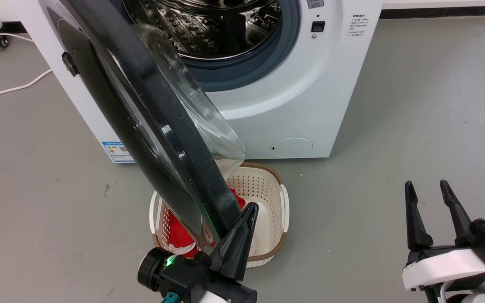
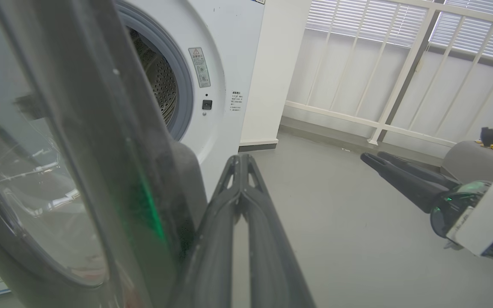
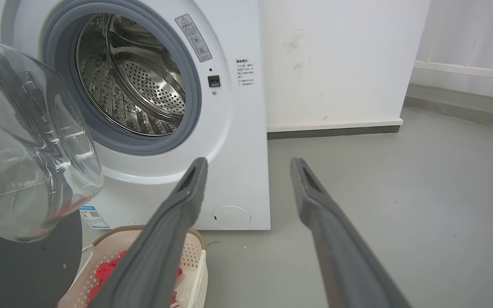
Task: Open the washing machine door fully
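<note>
Door (image 1: 171, 139) stands swung out from the machine (image 1: 310, 92), nearly edge-on in the head view: a glossy black round rim with a bulging bowl of clear glass facing the opening. Its top is cut off by the frame, and it hides the machine's left front and half of the basket (image 1: 278, 198) on the floor (image 1: 415, 105) below. The basket is white perforated plastic with a brown rim, with red cloth (image 1: 181, 237) in it. Behind the door, the perforated steel drum (image 1: 209, 25) shines inside a smooth grey gasket (image 1: 263, 63). The left gripper (image 1: 251, 210), fingers pressed together, points at the rim's lower edge; I cannot tell if it touches. The right gripper (image 1: 432, 187) hangs over bare floor well to the right, fingers apart and holding nothing. A white cable (image 1: 11, 88) lies left of the machine.
</note>
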Controlling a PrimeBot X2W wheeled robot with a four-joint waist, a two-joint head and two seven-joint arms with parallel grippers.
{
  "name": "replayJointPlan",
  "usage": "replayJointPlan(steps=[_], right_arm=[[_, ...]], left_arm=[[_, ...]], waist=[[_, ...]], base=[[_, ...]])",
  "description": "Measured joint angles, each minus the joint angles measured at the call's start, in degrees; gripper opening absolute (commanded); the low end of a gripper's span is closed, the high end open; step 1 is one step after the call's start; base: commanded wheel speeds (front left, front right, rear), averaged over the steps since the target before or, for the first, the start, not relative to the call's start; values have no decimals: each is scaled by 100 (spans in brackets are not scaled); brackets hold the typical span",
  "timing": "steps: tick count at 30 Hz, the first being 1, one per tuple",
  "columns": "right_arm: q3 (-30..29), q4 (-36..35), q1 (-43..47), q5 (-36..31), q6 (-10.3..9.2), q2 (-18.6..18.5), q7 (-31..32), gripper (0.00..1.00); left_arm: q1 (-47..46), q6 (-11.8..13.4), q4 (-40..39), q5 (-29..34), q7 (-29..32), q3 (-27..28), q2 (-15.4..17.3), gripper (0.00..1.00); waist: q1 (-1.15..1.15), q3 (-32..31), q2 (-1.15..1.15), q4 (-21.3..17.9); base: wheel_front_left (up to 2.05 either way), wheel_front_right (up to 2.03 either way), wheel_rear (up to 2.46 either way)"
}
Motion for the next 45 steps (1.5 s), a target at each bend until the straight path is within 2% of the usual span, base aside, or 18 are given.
replayJointPlan(steps=[17,27,45], right_arm=[[-38,23,109,20,0,0,32,100],[-47,-14,253,34,1,0,111,100],[-103,-127,308,7,0,2,171,100]], left_arm=[[559,327,-234,-123,156,55,78,0],[721,449,-235,-112,170,191,270,0],[927,714,-455,-38,67,249,347,0]], waist=[[0,-270,0,367],[0,-405,0,643],[0,-394,0,1507]], base=[[0,0,0],[0,0,0],[0,0,0]])
